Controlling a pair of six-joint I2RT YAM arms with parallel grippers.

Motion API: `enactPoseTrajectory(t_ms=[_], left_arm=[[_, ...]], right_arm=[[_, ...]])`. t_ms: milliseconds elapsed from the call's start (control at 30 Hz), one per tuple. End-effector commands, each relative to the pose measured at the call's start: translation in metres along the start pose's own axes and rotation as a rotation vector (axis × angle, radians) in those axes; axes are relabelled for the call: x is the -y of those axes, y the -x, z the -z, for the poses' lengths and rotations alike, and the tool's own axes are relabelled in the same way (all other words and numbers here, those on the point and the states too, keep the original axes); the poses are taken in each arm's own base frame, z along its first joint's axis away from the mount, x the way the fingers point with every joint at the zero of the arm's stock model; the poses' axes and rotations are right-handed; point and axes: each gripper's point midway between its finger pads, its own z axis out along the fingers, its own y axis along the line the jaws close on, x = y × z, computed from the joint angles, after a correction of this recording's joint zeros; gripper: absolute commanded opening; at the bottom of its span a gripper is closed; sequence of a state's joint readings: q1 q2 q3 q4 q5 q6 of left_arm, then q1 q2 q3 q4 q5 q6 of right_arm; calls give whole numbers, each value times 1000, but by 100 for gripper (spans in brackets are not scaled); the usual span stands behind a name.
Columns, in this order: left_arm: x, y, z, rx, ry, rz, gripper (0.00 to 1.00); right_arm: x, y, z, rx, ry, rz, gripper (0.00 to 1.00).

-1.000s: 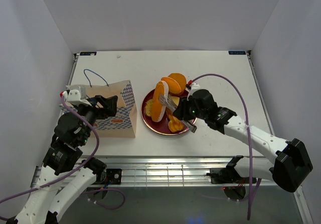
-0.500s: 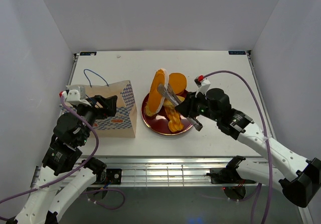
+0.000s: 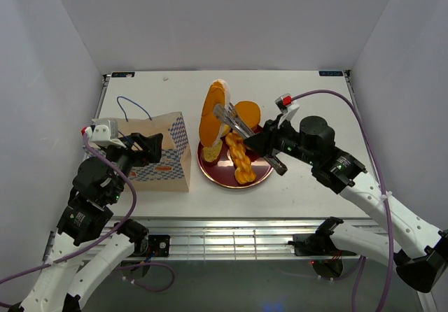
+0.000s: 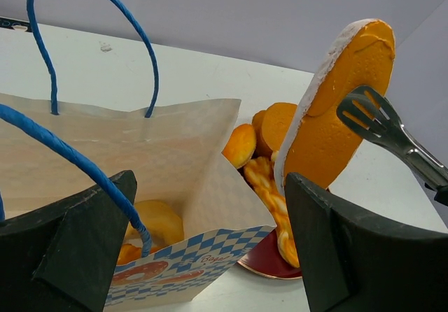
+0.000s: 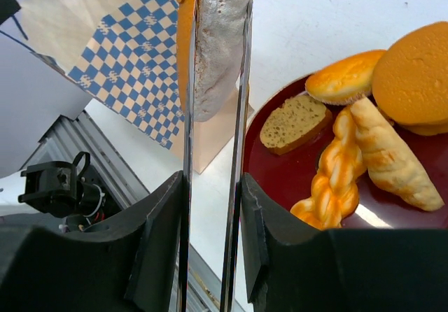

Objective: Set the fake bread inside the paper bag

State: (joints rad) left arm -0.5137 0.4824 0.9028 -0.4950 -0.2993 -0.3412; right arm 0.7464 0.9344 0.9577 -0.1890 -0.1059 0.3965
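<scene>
One long loaf point(image 3: 211, 115) clamped in R end effector point(image 3: 222, 110), above plate point(image 3: 263, 174).

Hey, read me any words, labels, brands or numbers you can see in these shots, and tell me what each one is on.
Nothing here reads cleanly.
On the paper bag, checkered band: a short cursive word, too blurred to read.
On the table, far corners: blue stickers, too small to read.
On the fake bread and the plate: no text visible.
</scene>
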Motion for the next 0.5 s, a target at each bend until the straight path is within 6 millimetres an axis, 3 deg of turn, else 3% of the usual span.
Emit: enactPoseTrajectory(t_ms=[0, 267, 467], left_arm=[[1, 10, 6, 15, -4, 1, 97], [2, 12, 8, 21, -6, 9, 97], [1, 17, 13, 39, -6, 21, 97]], right_arm=[[-30, 45, 7, 111, 109, 70, 36], [-61, 80, 11, 190, 228, 117, 37], [-78, 92, 0, 194, 294, 139, 37]])
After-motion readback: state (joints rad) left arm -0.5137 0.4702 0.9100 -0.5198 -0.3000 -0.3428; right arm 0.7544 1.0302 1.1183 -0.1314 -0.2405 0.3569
